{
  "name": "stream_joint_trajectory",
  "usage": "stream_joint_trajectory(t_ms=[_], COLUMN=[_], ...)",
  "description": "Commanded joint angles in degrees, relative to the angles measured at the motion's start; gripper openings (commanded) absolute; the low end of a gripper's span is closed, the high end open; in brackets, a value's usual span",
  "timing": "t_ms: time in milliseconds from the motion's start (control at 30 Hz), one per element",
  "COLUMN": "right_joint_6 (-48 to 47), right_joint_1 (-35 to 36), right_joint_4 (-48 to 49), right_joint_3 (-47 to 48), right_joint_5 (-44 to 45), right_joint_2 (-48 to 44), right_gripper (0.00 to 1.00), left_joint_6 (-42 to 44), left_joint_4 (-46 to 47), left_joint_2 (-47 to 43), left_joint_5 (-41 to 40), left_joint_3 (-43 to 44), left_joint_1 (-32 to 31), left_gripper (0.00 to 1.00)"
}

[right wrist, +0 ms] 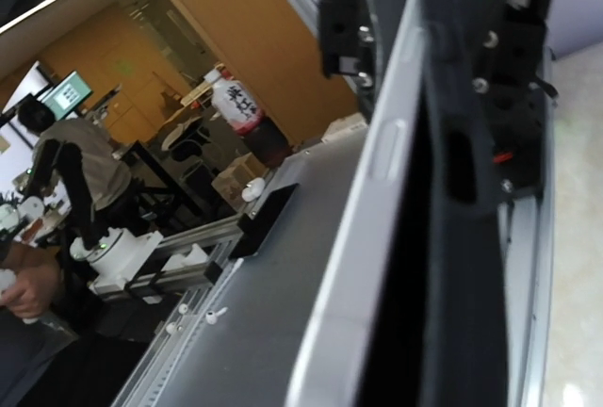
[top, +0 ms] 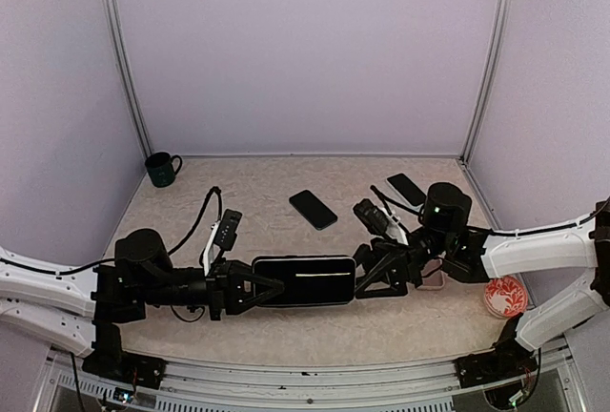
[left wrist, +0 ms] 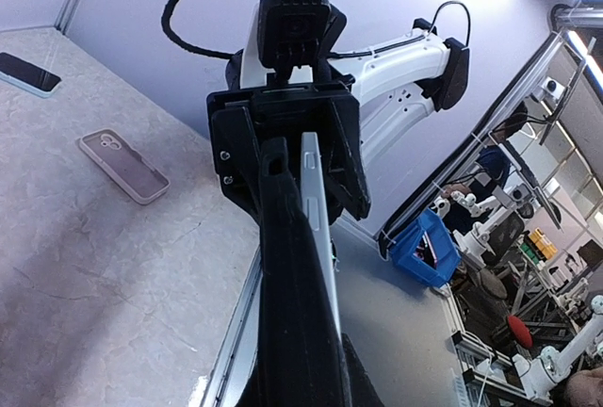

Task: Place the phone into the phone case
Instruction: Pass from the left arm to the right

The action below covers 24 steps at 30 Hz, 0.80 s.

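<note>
Black phone [top: 303, 280] is up off the table [top: 257, 178], lying level between your two arms near the front edge. Not in the case yet.

- left gripper [top: 271, 289]: clamped on the phone's left end. The left wrist view shows its silver edge pinched between the fingers.
- right gripper [top: 368, 281]: at the phone's right end. The right wrist view shows the phone edge-on along one finger [right wrist: 462, 190], but the jaws haven't bitten yet, they just straddle it.
- phone case [left wrist: 124, 166]: pinkish, flat on the table, apart from the phone. In the top view it's mostly hidden under the right arm. It lies open side up.

Status: pickup done, looks like mid-handover or regrip. Left to do: carry the phone to the case, line it up, press it in. Nothing is pinning the case, so expect it to slide.

Two other dark phones sit further back; ignore them.
</note>
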Motion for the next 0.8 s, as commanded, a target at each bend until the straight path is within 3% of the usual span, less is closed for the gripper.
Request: stream_joint_trajectory(t_ms=[0,533,633,767], right_joint_6=[3.3,11.44,10.41,3.94], right_joint_1=[1.2,1.81,1.85,1.79], right_joint_4=[8.21,17.96,15.24,4.35], right_joint_3=[-0.58,-0.79,-0.49,0.66], right_joint_5=[-3.47,-4.34,-3.64,-0.67], right_joint_2=[-1.87,-0.06,0.53,-0.06], right_gripper=[0.51,0.22,0.15,0.09], left_joint_6=[0.42,-1.57,-1.84,-1.78], left_joint_4=[5.19,5.56,4.74,2.64], left_joint_2=[-2.22,1.73,2.47,2.78], left_joint_5=[-0.72,-3.26,-4.27,-5.93], left_joint_3=[-0.55,-1.0,-0.97,-0.7], left_joint_1=[-0.02,-0.02,-0.02,-0.07], left_gripper=[0.0,0.0,0.05,0.15])
